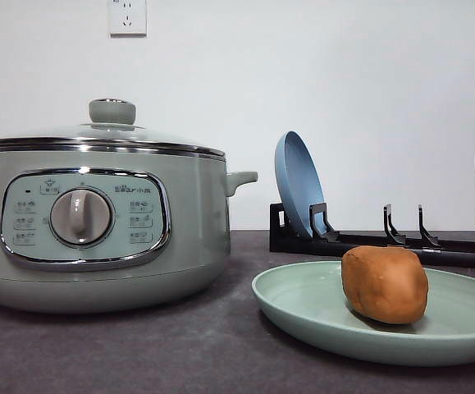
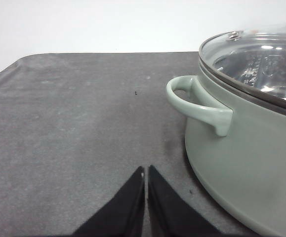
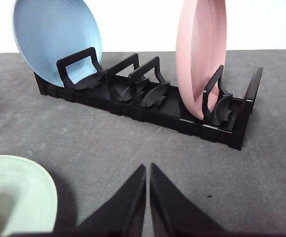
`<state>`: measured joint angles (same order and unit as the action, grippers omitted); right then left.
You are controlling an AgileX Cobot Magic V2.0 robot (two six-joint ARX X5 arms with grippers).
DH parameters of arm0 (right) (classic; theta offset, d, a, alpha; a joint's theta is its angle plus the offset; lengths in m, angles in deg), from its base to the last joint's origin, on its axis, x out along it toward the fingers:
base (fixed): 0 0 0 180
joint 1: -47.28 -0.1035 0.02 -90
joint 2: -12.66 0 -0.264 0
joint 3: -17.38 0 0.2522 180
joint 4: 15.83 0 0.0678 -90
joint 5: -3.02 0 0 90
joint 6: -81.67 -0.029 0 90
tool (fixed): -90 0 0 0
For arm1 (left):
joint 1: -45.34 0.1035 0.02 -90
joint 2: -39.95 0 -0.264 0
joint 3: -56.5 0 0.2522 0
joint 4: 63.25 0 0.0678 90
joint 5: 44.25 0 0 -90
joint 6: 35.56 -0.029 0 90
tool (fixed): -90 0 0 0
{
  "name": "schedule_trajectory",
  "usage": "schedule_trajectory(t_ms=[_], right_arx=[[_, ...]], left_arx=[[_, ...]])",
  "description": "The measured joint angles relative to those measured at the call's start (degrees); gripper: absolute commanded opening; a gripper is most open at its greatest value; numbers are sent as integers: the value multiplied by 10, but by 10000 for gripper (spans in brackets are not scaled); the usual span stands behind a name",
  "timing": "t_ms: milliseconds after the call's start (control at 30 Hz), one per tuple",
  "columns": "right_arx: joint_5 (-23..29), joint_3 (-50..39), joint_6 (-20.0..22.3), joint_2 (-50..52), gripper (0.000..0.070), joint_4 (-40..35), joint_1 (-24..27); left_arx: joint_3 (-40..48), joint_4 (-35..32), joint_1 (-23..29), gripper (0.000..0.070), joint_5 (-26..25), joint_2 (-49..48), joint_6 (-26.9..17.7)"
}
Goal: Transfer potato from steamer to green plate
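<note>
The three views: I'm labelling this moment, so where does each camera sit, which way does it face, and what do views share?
Front view: low, facing forward over the table at the steamer, lid on, and the potato on the green plate.
Left wrist view: above the shut left gripper, facing the steamer's handle side.
Right wrist view: above the shut right gripper, facing the black rack with blue plate and pink plate.
Shared: front and right wrist views both show the green plate and rack.
</note>
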<state>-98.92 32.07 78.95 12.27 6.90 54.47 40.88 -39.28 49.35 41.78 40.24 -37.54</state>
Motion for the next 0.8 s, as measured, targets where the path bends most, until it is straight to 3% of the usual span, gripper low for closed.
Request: schedule_trajectory(t_ms=[800], right_arx=[[0,0,0,0,0,0,0]], left_arx=[[0,0,0,2,0,0,0]])
